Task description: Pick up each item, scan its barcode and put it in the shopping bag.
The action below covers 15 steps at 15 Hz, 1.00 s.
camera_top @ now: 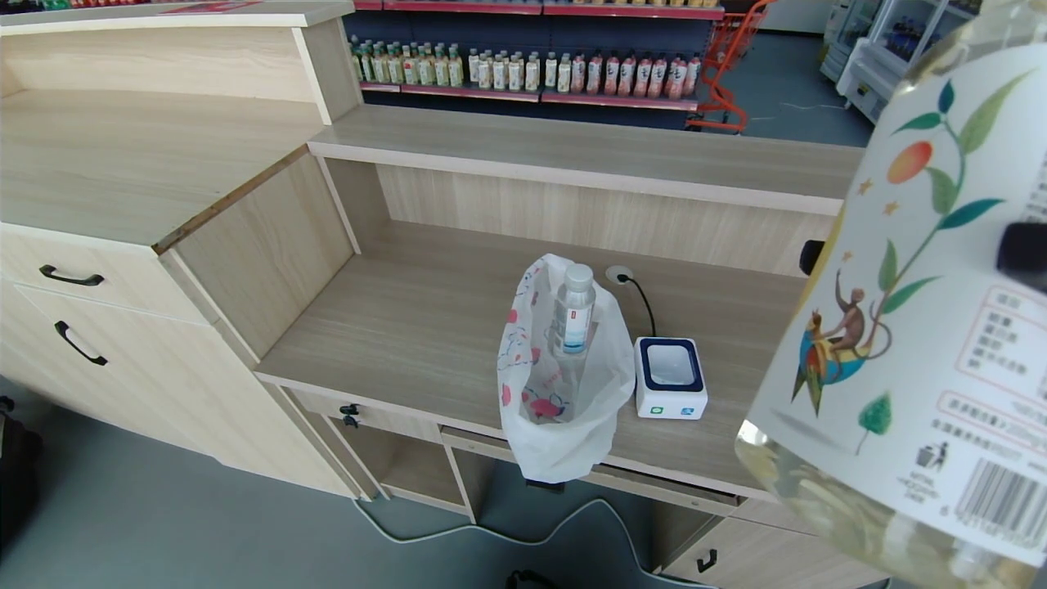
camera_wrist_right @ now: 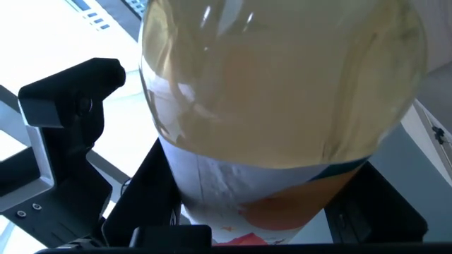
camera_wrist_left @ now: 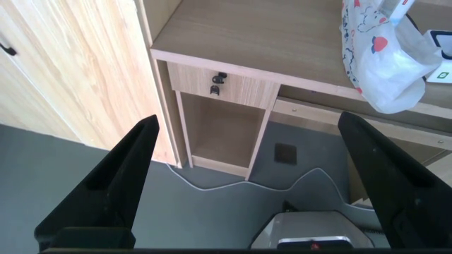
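My right fingers (camera_wrist_right: 145, 190) clamped round drink bottle (camera_top: 916, 327), held high, well right of scanner (camera_top: 671, 378); left fingers (camera_wrist_left: 116, 176) spread wide, empty, low left of scanner. Risk: slick round bottle could slip while turning barcode (camera_top: 1002, 499) toward scanner.

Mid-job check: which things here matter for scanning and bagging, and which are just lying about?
Job:
- drink bottle, held in the right tool
- scanner
- shopping bag
- water bottle, standing in the bag

Lying about:
- cable behind the scanner
- drawer handles
- shelved drinks beyond the counter
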{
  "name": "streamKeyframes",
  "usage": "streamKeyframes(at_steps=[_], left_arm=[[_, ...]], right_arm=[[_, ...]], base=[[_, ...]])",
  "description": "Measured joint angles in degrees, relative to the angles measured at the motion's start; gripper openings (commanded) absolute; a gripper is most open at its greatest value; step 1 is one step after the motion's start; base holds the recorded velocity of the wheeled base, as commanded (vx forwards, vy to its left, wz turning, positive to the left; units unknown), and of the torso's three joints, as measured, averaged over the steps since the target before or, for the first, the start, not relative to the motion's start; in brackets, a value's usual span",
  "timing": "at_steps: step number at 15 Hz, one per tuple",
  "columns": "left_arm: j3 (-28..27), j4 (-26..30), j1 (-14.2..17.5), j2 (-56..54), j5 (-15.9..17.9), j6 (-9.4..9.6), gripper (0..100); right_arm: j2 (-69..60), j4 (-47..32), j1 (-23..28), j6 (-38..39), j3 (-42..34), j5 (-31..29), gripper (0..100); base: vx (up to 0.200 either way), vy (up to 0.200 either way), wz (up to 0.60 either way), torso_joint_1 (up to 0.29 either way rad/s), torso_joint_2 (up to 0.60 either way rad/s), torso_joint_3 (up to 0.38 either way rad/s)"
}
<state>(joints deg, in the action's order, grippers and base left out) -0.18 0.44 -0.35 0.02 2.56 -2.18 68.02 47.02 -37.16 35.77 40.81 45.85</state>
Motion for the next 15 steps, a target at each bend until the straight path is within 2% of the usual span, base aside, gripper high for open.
streamKeyframes(at_steps=[4,15], left_arm=[[0.0,0.0,0.0,0.0,0.0,0.0,100],[0.0,0.0,0.0,0.0,0.0,0.0,100]], right_arm=[[0.0,0.0,-0.6,0.4,2.3,0.2,0],[-1.0,0.0,-2.0,0.3,1.9,0.1,0]], base=[[0.0,0.0,0.0,0.0,0.0,0.0],[0.0,0.0,0.0,0.0,0.0,0.0]])
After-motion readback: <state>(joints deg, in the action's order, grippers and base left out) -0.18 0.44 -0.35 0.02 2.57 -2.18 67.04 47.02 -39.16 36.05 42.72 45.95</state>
